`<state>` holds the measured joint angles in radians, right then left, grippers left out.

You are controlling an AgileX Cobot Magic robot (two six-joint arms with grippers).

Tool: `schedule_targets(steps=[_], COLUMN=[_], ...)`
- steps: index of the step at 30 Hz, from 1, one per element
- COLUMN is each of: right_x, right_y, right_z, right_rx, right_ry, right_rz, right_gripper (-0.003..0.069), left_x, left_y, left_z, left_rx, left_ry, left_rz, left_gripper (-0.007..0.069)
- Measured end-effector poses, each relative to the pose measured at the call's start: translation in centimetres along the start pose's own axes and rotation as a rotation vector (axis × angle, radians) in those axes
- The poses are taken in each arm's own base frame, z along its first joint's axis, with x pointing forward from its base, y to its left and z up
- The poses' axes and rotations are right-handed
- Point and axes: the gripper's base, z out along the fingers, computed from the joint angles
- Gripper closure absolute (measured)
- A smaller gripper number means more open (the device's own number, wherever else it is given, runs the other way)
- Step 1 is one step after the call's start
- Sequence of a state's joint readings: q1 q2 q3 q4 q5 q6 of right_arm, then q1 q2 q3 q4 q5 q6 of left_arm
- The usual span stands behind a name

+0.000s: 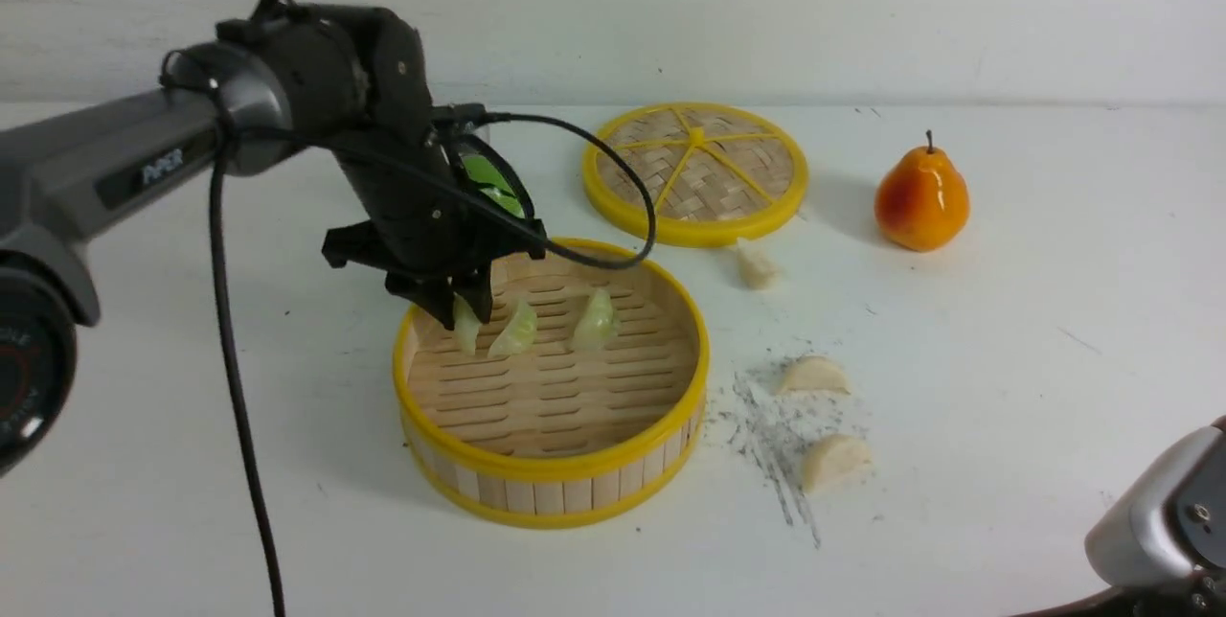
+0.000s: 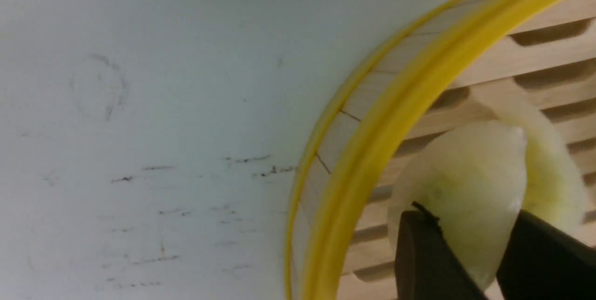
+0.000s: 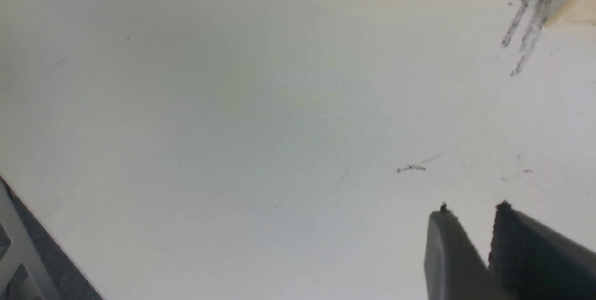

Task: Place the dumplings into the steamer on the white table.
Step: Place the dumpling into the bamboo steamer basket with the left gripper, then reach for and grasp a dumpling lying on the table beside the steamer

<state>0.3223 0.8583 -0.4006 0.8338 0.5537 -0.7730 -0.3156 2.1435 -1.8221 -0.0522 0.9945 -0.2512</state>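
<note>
Left hand (image 1: 467, 312) pinches a half-hidden green dumpling (image 2: 465, 169) in the steamer (image 1: 575, 469); right hand (image 3: 470, 210), cropped, narrowly parted, empty.

We're at a robot test bench here, a lab set-up by every sign. A bare white wall (image 1: 766, 4) stands at the back, and in front of it a plain white table (image 1: 1054, 464) smudged with dark grey scuff marks (image 1: 766, 445). The left arm (image 1: 115, 167), grey and black with lettering on its link, reaches in trailing a loose black cable (image 1: 235, 387), and the right arm (image 1: 1164, 521) shows as grey housing at the near corner. The food looks like props: a glossy pear (image 1: 921, 197), dumplings (image 1: 812, 376) lying straight on the tabletop, a bamboo steamer (image 1: 556, 492) and its woven lid (image 1: 694, 171).
</note>
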Motion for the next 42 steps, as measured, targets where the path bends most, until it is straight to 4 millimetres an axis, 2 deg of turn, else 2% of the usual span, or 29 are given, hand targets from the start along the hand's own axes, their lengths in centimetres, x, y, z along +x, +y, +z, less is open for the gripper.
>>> schedule_targets(steps=[5, 10, 13, 16, 17, 18, 20, 22, 23, 25, 27, 28, 29, 30, 31, 32, 36, 37, 39, 42], right_x=[0.0, 0.0, 0.0, 0.0, 0.1, 0.0, -0.5, -1.6, -2.4, -3.9, -5.8, -6.4, -7.6, -8.8, -9.2, -10.1, -13.9, -14.5, -16.6, -19.3], right_y=[0.0, 0.0, 0.0, 0.0, 0.1, 0.1, 0.3, 0.4, 0.4, 0.0, -0.6, -0.7, -1.3, -1.8, -2.0, -2.5, -4.7, -5.1, -6.0, -7.8], right_z=[0.0, 0.0, 0.0, 0.0, 0.0, 0.0, -0.1, -0.1, -0.1, 0.3, 0.9, 1.0, 1.8, 2.5, 2.7, 3.5, 7.4, 8.0, 9.8, 13.7], right_rx=[0.001, 0.001, 0.001, -0.004, -0.008, -0.013, -0.031, -0.037, -0.035, -0.016, 0.019, 0.03, 0.052, 0.072, 0.078, 0.092, 0.144, 0.152, 0.168, 0.176], right_ry=[-0.001, -0.001, -0.001, 0.004, 0.013, 0.019, 0.065, 0.11, 0.119, 0.157, 0.178, 0.175, 0.195, 0.205, 0.209, 0.219, 0.235, 0.229, 0.205, 0.196], right_rz=[0.0, 0.0, 0.005, 0.063, 0.106, 0.137, 0.201, 0.236, 0.241, 0.242, 0.225, 0.213, 0.201, 0.187, 0.186, 0.183, 0.163, 0.159, 0.14, 0.125], right_gripper=[0.051, 0.051, 0.0508, 0.049, 0.047, 0.0457, 0.0398, 0.0331, 0.0305, 0.0252, 0.0211, 0.0204, 0.0193, 0.0188, 0.0187, 0.0186, 0.0184, 0.0184, 0.0184, 0.0184], left_x=[0.4, 0.4, 0.1, -0.1, -0.1, 0.0, 0.5, 1.3, 2.1, 4.4, 7.6, 8.3, 10.8, 12.7, 13.8, 15.6, 22.2, 23.1, 25.9, 29.2], left_y=[-1.2, -1.5, -1.6, -1.7, -1.7, -1.7, -1.7, -1.7, -1.6, -1.3, -0.6, -0.4, 0.3, 0.8, 1.2, 1.8, 4.2, 4.5, 5.6, 7.2], left_z=[0.7, 0.3, -0.7, -3.2, -5.2, -6.3, -11.8, -16.3, -19.3, -25.2, -30.0, -30.5, -32.6, -33.5, -34.2, -34.6, -32.4, -31.9, -30.2, -25.5], left_rx=[-0.038, -0.051, -0.059, -0.058, -0.052, -0.048, -0.025, 0.005, 0.031, 0.084, 0.137, 0.146, 0.167, 0.177, 0.183, 0.188, 0.219, 0.222, 0.222, 0.154], left_ry=[-0.004, -0.005, 0.008, -0.005, -0.031, -0.042, -0.131, -0.21, -0.269, -0.392, -0.504, -0.518, -0.574, -0.607, -0.634, -0.663, -0.752, -0.756, -0.753, -0.671], left_rz=[0.036, 0.019, 0.02, 0.043, 0.066, 0.076, 0.111, 0.128, 0.14, 0.162, 0.182, 0.185, 0.193, 0.196, 0.197, 0.196, 0.15, 0.143, 0.118, 0.12], left_gripper=[0.042, 0.0297, 0.0259, 0.0261, 0.0277, 0.0293, 0.0356, 0.0422, 0.0459, 0.0524, 0.0586, 0.0602, 0.063, 0.0638, 0.0638, 0.0638, 0.0638, 0.0638, 0.0638, 0.0638])
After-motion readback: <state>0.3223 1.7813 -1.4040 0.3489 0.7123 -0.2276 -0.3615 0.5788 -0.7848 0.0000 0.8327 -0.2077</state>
